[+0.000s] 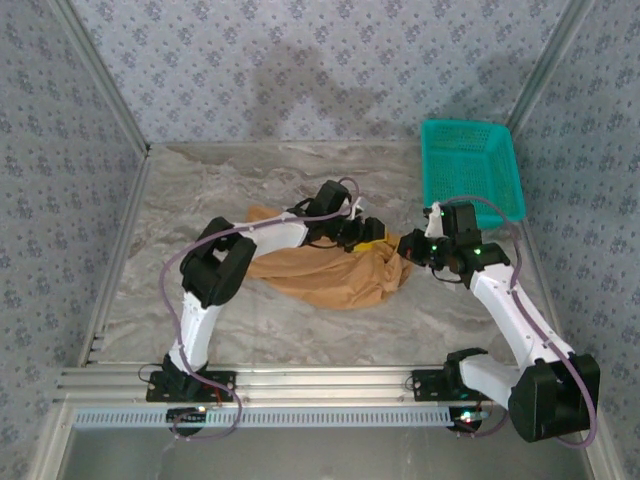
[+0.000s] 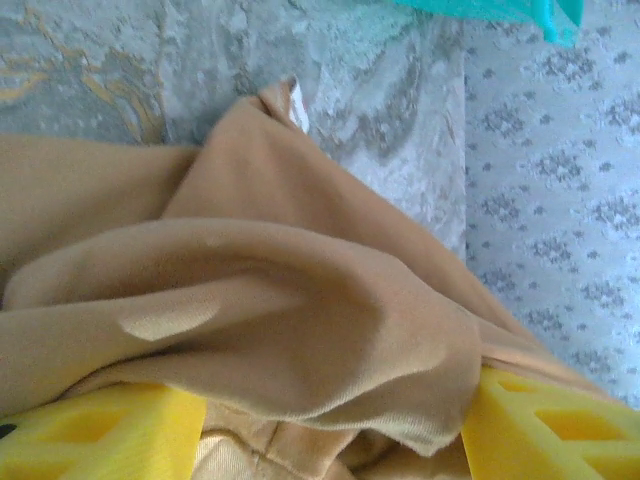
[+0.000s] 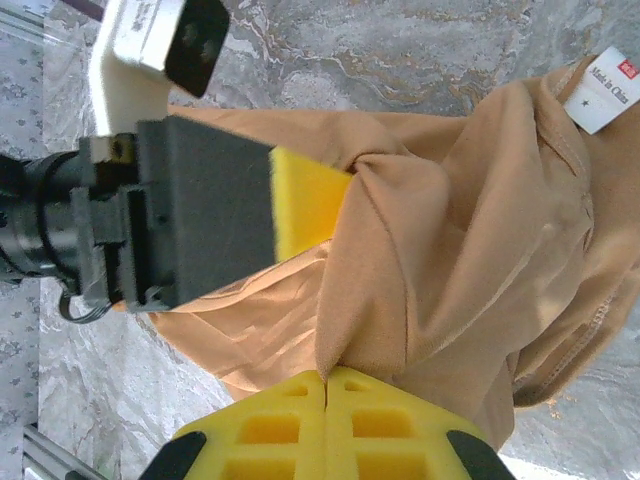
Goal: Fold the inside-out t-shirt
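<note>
The orange-tan t-shirt [image 1: 320, 275] lies bunched on the marble table, its white label [image 3: 605, 92] at one raised edge. My right gripper [image 3: 327, 376] is shut, and a fold of the shirt [image 3: 450, 250] is pinched between its yellow fingertips. It holds the shirt's right end [image 1: 405, 245]. My left gripper [image 2: 335, 430] is open, its yellow fingers [image 2: 90, 435] wide apart, with a thick roll of the cloth [image 2: 300, 300] between them. It sits at the shirt's far edge [image 1: 366, 232], close to the right gripper. The left gripper's yellow finger [image 3: 305, 200] rests against the cloth.
A teal mesh basket [image 1: 470, 170] stands at the back right of the table, just beyond the right arm. Patterned walls enclose the table. Bare marble [image 1: 200, 190] lies to the left of and behind the shirt, and more in front of it [image 1: 330, 335].
</note>
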